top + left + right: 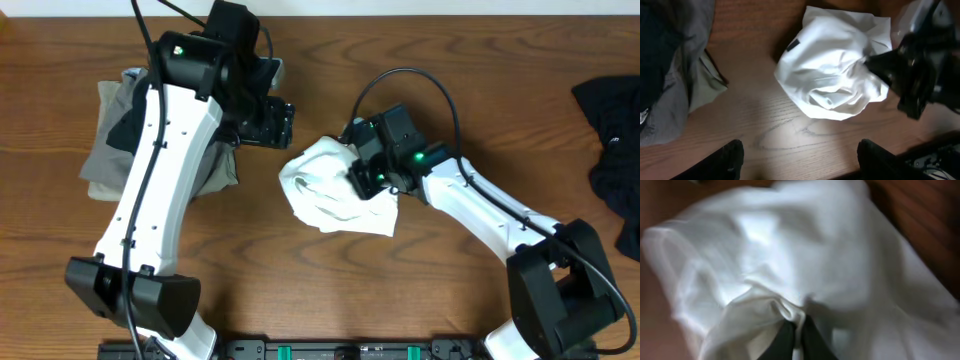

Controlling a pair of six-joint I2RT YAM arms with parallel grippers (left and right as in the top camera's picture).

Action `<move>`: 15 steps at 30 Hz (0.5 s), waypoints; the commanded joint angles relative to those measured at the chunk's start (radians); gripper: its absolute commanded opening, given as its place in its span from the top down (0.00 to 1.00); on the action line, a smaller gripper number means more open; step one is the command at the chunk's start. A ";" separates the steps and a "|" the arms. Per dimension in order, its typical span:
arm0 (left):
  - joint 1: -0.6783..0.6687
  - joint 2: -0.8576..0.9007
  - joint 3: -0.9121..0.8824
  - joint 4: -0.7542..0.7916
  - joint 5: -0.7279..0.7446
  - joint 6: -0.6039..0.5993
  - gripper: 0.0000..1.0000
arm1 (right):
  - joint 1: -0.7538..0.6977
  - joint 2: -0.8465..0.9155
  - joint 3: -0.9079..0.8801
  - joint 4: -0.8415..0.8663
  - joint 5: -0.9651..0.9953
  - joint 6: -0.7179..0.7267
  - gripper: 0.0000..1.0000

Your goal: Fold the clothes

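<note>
A crumpled white T-shirt lies bunched at the table's middle; it also shows in the left wrist view and fills the right wrist view. My right gripper is shut on a pinched fold of the white T-shirt at its right side. My left gripper hovers just left of and behind the shirt, open and empty, its fingertips wide apart above bare wood. A pile of khaki, grey and black clothes lies under my left arm.
A black garment lies at the table's far right edge. The khaki-grey pile also shows at the left of the left wrist view. Wooden tabletop in front of the shirt.
</note>
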 commanded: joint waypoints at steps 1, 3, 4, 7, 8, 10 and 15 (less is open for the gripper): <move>0.002 -0.026 0.006 -0.005 -0.002 0.005 0.25 | -0.059 0.007 0.011 -0.019 0.175 0.034 0.89; 0.002 -0.026 0.006 -0.005 -0.002 0.004 0.25 | -0.088 0.010 0.011 -0.022 0.179 0.035 0.86; 0.002 -0.026 0.006 -0.005 -0.002 0.004 0.25 | -0.103 0.013 0.011 -0.023 0.188 0.041 0.86; 0.002 -0.026 0.006 -0.006 -0.002 0.004 0.25 | -0.137 0.023 0.010 -0.028 0.249 0.108 0.87; 0.002 -0.026 0.006 -0.006 -0.002 0.004 0.25 | -0.150 0.026 0.010 -0.029 0.267 0.119 0.84; 0.002 -0.026 0.006 -0.006 -0.002 0.004 0.25 | -0.174 0.026 0.010 -0.026 0.271 0.128 0.78; 0.002 -0.026 0.006 -0.013 -0.002 0.007 0.25 | -0.224 -0.017 0.013 -0.026 -0.196 -0.028 0.52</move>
